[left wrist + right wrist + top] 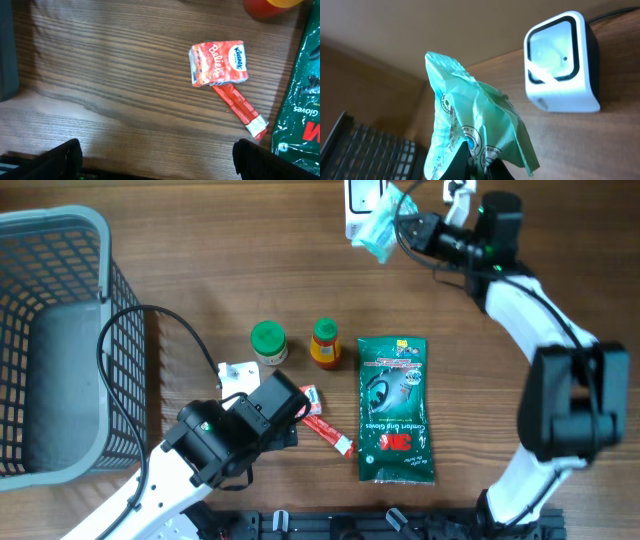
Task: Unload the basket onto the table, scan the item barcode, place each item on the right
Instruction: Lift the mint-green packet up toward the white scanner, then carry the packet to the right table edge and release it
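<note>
Holding teal packet (pixel 470 125) pinched tight in right gripper (pixel 475 167), near scanner (pixel 562 62) at far table edge. Advice: turn packet till barcode squarely faces window, keep steady; barcode not visible from here. Left gripper (pixel 160 167) wide, empty, over red Kleenex pack (pixel 218 63). Green bag (pixel 393 408) reads 3M, Gloves.

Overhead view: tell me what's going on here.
The right end effector is shut on a pale green packet, holding it up near the white scanner. The left end effector hangs open near a red tissue pack, touching nothing. A green gloves pack lies untouched nearby.
</note>
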Controlling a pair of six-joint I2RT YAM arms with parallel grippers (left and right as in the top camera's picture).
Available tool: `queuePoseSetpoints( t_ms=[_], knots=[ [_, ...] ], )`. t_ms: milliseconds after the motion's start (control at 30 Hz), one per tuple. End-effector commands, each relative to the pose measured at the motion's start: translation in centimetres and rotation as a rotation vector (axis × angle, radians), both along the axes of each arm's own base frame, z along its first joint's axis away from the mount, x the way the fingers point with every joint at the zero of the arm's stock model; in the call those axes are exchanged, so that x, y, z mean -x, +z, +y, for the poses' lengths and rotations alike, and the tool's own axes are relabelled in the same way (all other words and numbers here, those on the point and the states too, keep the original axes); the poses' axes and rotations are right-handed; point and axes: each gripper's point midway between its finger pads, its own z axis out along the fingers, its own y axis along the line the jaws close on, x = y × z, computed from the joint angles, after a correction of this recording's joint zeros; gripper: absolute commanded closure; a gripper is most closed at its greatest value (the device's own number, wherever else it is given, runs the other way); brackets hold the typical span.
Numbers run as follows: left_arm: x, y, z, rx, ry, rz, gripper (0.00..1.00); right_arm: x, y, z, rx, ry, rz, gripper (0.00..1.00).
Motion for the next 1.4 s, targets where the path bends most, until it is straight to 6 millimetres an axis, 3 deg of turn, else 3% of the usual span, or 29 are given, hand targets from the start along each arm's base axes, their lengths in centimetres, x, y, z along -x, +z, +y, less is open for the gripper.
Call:
queuePoseSetpoints(
  t_ms=[0,133,233,500,600,700,800,900,967,1133,1233,1367],
  knots=[
    [-0.1,0.5,-0.1,0.008,-0.016,-0.011,0.0,-4.2,1.9,2.8,-0.044,-0.041,-0.018,0.95],
    [-0.1,0.5,-0.1,0.008,-0.016,-0.011,0.0,-7.8,-0.8,2.6,-0.078,-0.198,0.09,0.95],
    [-0.1,0.5,-0.1,0.008,-0.016,-0.011,0.0,-8.4,-2.3,2.0,-0.079,-0.249,0.122,0.95],
    [-0.1,0.5,-0.1,0.008,-0.016,-0.011,0.0,-7.7,-1.9,2.8,-0.091,-0.178,0.122,0.95],
    [-0.1,0.5,-0.1,0.008,-0.016,-0.011,0.0,-7.4,0.0,0.9,-0.093,-0.166,0.103,0.95],
    [-0.1,0.5,-0.1,0.008,-0.016,-0.011,0.0,-6.7,3.1,-4.6,-0.024,-0.235,0.072,0.95],
    [-0.1,0.5,-0.1,0.008,-0.016,-0.011,0.0,-5.0,5.1,-13.0,0.058,-0.395,0.114,0.95],
    [-0.1,0.5,-0.1,0.008,-0.016,-0.011,0.0,-2.1,4.9,-21.7,0.087,-0.563,0.219,0.95],
    [-0.1,0.5,-0.1,0.008,-0.016,-0.011,0.0,-0.1,3.6,-27.4,0.101,-0.655,0.279,0.95],
    [-0.1,0.5,-0.1,0.008,-0.016,-0.011,0.0,4.6,-1.2,-38.3,0.211,-0.938,0.429,0.95],
    [-0.1,0.5,-0.1,0.008,-0.016,-0.011,0.0,7.5,-4.5,-43.4,0.323,-1.072,0.522,0.95],
    [-0.1,0.5,-0.1,0.008,-0.016,-0.011,0.0,11.3,-9.2,-47.8,0.391,-1.199,0.677,0.95]
  ],
)
